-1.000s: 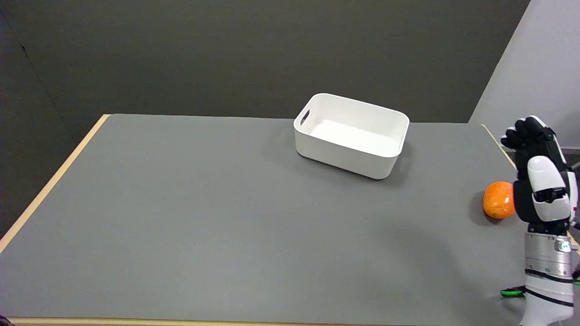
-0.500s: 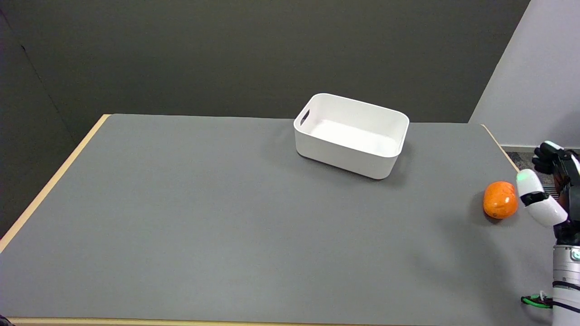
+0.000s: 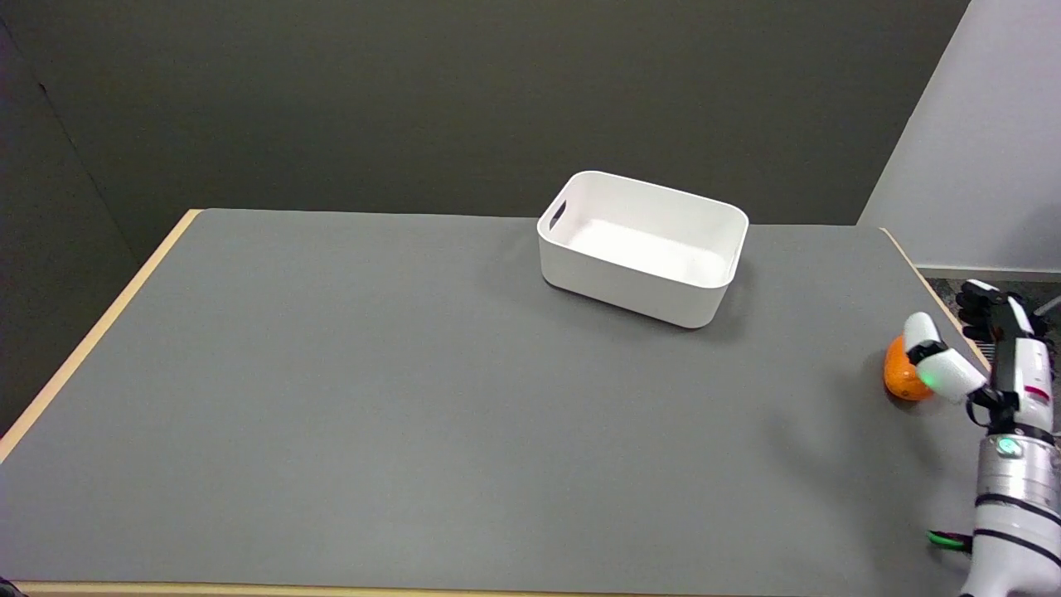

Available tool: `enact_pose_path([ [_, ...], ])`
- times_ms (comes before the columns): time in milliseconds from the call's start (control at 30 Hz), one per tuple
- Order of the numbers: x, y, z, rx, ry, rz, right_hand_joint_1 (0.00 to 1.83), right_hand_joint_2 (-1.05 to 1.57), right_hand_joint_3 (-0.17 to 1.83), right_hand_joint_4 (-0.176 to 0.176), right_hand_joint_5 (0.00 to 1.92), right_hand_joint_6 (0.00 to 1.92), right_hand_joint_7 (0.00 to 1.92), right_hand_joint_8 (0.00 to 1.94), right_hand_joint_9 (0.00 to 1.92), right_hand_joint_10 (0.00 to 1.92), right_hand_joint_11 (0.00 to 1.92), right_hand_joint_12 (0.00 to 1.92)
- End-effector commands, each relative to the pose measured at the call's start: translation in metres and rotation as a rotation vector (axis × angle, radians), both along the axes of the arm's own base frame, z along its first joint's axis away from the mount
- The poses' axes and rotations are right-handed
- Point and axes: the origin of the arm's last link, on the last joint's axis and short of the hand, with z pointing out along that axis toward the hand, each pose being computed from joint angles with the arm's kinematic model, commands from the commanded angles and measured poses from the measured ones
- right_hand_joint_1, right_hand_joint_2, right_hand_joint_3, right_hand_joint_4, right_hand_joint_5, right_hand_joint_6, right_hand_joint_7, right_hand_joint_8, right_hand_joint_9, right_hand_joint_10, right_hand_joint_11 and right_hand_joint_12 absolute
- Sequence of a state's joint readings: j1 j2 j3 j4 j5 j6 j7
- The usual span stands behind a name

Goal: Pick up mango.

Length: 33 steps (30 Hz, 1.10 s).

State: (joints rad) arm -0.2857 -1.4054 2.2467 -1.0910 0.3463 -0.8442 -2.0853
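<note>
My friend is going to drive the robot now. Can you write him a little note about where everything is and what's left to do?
Right hand: open, fingers spread, at the table's right edge, with its thumb in front of the mango. Whether it touches the fruit cannot be told.
Mango: orange, lying on the table near the right edge, partly hidden by the thumb.
White bin: further back, apart from the mango, with nothing showing inside.
Done: the hand is at the mango.
Left: close the fingers around the mango and lift it.
</note>
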Motion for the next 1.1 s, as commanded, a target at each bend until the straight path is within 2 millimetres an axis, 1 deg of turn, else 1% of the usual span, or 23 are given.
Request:
enact_pose_path([
  [33,0.027,-0.020,-0.032,-0.161,0.030,-0.217,0.61,0.64,0.83,-0.172,0.24,0.57,0.32,0.60,0.19,0.97,0.10,1.37],
  [200,0.023,0.005,-0.036,-0.224,0.000,-0.226,0.58,0.64,0.82,-0.176,0.23,0.56,0.31,0.60,0.18,0.97,0.11,1.38],
  [367,0.015,0.030,-0.036,-0.234,-0.021,-0.301,0.58,0.64,0.81,-0.176,0.23,0.56,0.31,0.60,0.17,0.96,0.11,1.38],
  [500,0.001,0.049,-0.038,-0.246,-0.072,-0.344,0.57,0.65,0.81,-0.176,0.22,0.56,0.30,0.60,0.17,0.96,0.11,1.38],
  [700,-0.019,0.068,-0.043,-0.271,-0.149,-0.350,0.57,0.64,0.81,-0.176,0.20,0.55,0.26,0.58,0.14,0.91,0.09,1.36],
  [833,-0.022,0.067,-0.042,-0.271,-0.156,-0.349,0.57,0.62,0.84,-0.176,0.18,0.54,0.23,0.58,0.12,0.87,0.08,1.36],
  [1000,-0.014,0.052,-0.034,-0.257,-0.133,-0.326,0.56,0.62,0.84,-0.176,0.17,0.53,0.22,0.57,0.11,0.85,0.07,1.36],
  [1100,-0.008,0.038,-0.030,-0.240,-0.099,-0.332,0.56,0.62,0.84,-0.176,0.17,0.53,0.22,0.57,0.11,0.85,0.07,1.36],
])
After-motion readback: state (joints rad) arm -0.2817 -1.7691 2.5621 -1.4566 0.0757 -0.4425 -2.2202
